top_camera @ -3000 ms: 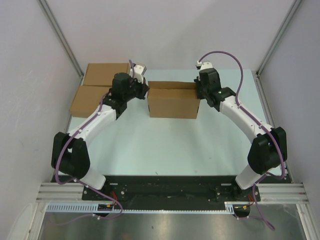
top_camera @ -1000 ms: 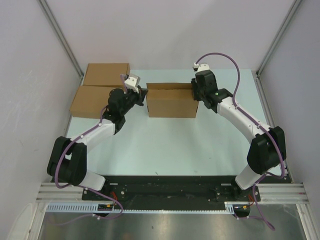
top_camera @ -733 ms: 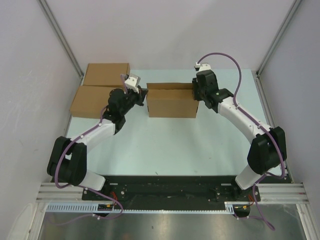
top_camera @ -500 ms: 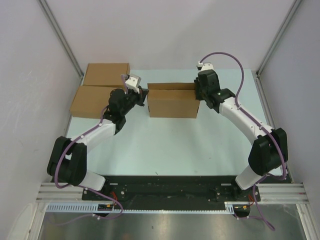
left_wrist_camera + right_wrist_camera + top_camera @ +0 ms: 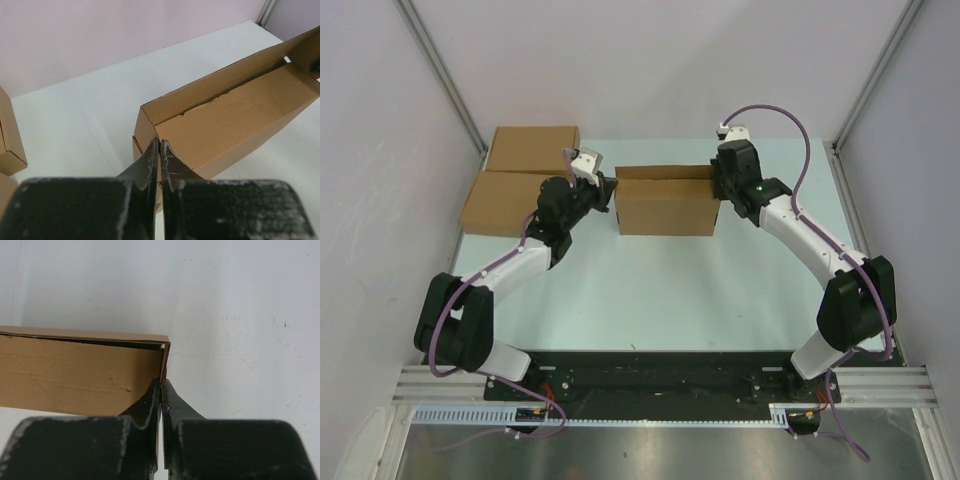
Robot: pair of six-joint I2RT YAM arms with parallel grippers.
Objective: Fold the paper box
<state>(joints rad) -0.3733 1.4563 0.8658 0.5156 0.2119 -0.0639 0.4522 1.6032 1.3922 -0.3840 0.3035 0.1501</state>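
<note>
Nearest, at the front edge of the table (image 5: 650, 290), the left arm (image 5: 510, 258) and the right arm (image 5: 810, 240) rise from bases set well apart, and each bends inward toward the middle of the surface. Past them, the paper box (image 5: 665, 208) lies about mid-table as a shallow, made-up brown carton. Its long side faces the bases and a gripper stands at each short end. The left gripper (image 5: 160, 146) is clenched, its two fingers pressed together with only a hairline between them. Their tips are at the upper corner of the box's left end, and it cannot be told whether any cardboard is caught between them. The right gripper (image 5: 161, 386) is likewise clamped tight. In its wrist view the thin edge of the box's right end wall runs down into the seam between the fingers, so it is pinching that wall. The top panel of the box lies lowered over the cavity, while the far long wall stands a little higher than it. This leaves a narrow dark slit along that side, through which nothing of the inside can be made out. Farther off, at the left near the side wall (image 5: 380, 200), two other brown boxes lie closed. The nearer flat box (image 5: 498, 200) is just beside the farther flat box (image 5: 532, 148), and the contents of both are hidden.
</note>
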